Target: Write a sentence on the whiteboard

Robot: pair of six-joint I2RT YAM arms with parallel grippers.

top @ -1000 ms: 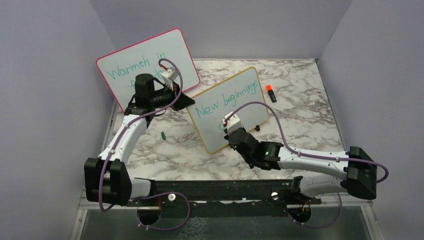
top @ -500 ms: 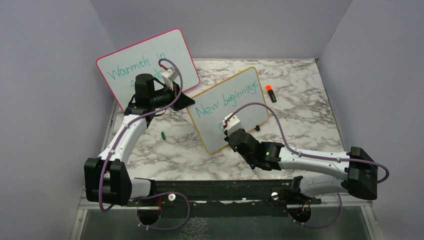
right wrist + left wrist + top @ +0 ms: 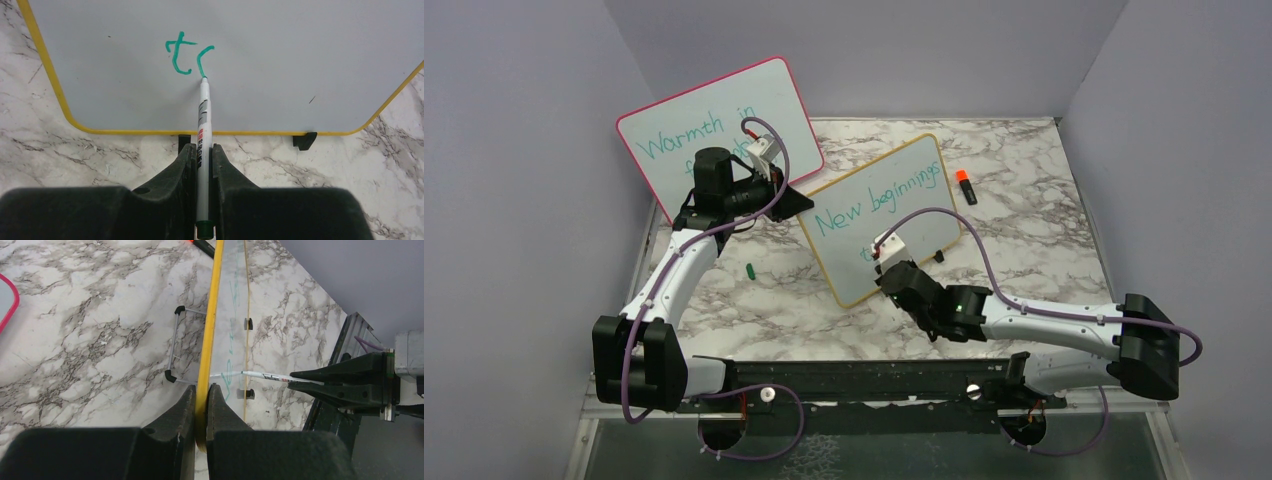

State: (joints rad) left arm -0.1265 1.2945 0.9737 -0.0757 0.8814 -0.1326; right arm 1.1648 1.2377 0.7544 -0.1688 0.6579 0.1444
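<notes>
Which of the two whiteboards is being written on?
The smaller yellow-framed whiteboard: the marker in the right end effector touches it beside a teal "t". The larger pink-framed whiteboard stands behind, with no marker on it.

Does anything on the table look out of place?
A small green cap lies loose on the table, left of the yellow-framed whiteboard. An orange-capped pen lies beyond its far right corner. Nothing looks spilled or damaged.

top: high, rear, looking down | wrists: close, both see whiteboard
</notes>
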